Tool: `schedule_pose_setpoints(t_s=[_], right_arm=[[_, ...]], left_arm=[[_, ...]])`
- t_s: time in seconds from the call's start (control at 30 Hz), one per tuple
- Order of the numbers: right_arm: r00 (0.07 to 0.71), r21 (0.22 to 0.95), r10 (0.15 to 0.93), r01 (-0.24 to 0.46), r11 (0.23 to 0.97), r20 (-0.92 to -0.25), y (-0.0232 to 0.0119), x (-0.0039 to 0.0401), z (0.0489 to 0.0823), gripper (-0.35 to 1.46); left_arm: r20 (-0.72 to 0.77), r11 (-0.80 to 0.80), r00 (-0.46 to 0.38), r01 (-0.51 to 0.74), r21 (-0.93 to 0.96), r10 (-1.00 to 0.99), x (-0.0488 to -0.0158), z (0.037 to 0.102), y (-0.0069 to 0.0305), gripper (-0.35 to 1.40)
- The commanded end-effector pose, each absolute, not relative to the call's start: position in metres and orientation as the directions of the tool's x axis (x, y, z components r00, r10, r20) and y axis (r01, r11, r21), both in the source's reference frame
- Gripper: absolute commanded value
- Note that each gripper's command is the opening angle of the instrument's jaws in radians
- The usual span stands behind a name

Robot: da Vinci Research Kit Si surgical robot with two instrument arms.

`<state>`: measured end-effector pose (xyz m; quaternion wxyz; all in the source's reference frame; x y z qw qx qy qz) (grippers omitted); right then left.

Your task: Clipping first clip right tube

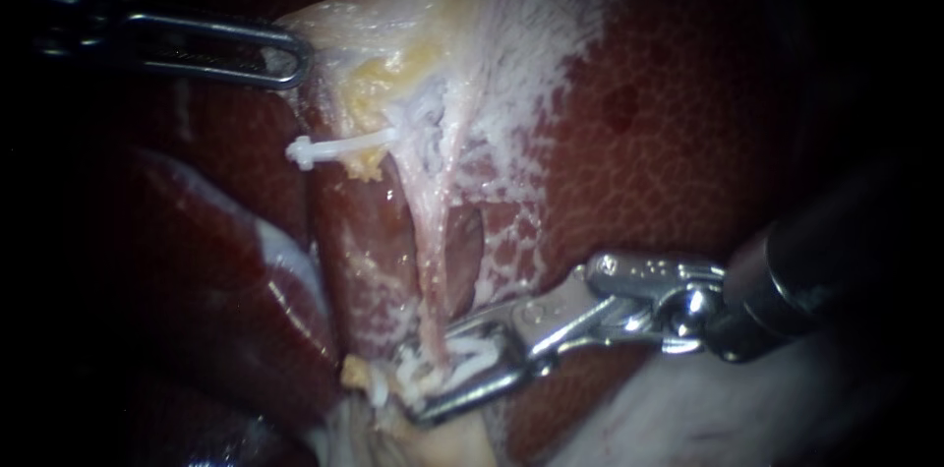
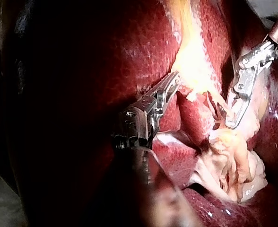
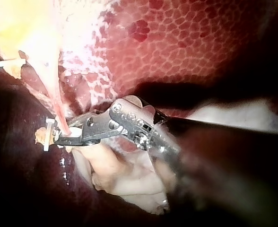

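right instrument (image 1: 428, 383): tool almost closed, both jaws pressed on the tube just beside a white clip (image 1: 472, 361)
tube (image 1: 430, 280): thin pale strand, taut, running down from the pale tissue (image 1: 393, 15) into the jaws near its lower end
upper clip (image 1: 313, 151): white, on tissue beside the tube, well apart from the right tool
left instrument (image 1: 290, 59): tool closed on the edge of the pale tissue
liver (image 1: 669, 162): dark red, mottled, behind the tube

Endoscope close, facing liver (image 1: 688, 133); wrist cameras closer, opposite sides, sharing tube (image 1: 430, 270).
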<state>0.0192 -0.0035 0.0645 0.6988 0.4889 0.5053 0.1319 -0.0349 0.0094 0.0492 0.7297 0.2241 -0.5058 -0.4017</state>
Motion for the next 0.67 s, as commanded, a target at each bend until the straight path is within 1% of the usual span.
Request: schedule_pose_setpoints(t_s=[0.03,0.2,0.67], right_arm=[[0.457,0.824,0.685,0.304,0.479,-0.567,-0.0033,0.0191,0.0646,-0.35],[0.47,0.845,0.702,0.286,0.451,-0.535,-0.0031,0.0186,0.0653,-0.35],[0.477,0.853,0.707,0.282,0.439,-0.522,-0.0035,0.0186,0.0653,-0.35]], left_arm=[[0.558,0.577,0.165,0.36,0.733,-0.813,-0.0349,0.0492,0.0094,-0.27],[0.558,0.577,0.165,0.36,0.733,-0.813,-0.0349,0.0492,0.0094,-0.27],[0.558,0.577,0.165,0.36,0.734,-0.813,-0.035,0.0492,0.0094,-0.27]])
